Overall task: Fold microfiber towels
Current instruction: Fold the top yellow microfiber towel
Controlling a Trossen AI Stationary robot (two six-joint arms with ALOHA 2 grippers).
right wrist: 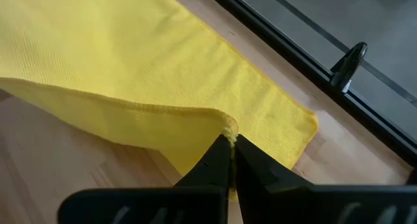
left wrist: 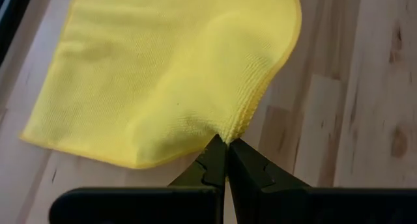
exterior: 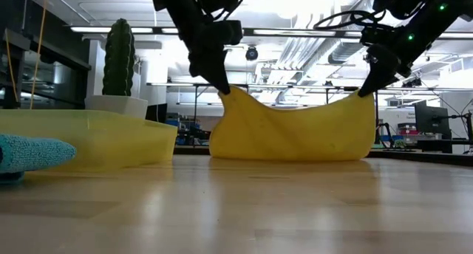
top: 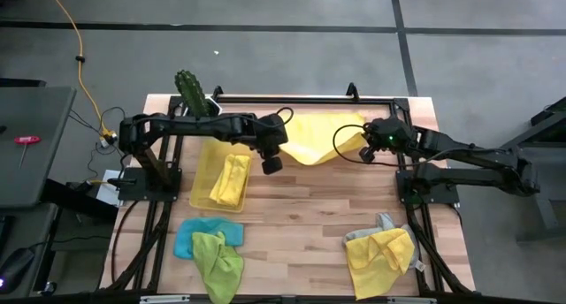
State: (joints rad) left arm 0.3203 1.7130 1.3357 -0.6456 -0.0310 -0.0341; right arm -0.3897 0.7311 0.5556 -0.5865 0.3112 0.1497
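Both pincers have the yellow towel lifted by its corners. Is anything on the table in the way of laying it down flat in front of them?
Nothing visible is. The left pincer and right pincer hold the yellow towel over bare table. The tray sits to the left; the heaps of towels lie near the front edge.

The desk [top: 301, 224] carried three yellow towels: one spread at the back [top: 323, 136], one folded in the tray [top: 230, 180], one crumpled in front [top: 380, 255]. There was one green towel [top: 217, 264], one blue towel [top: 187, 238], one grey towel [top: 380, 224], one yellow tray [top: 205, 167] and one cactus [top: 189, 90]. Two pincers, left [top: 271, 165] and right [top: 365, 154], each pinched the spread towel.
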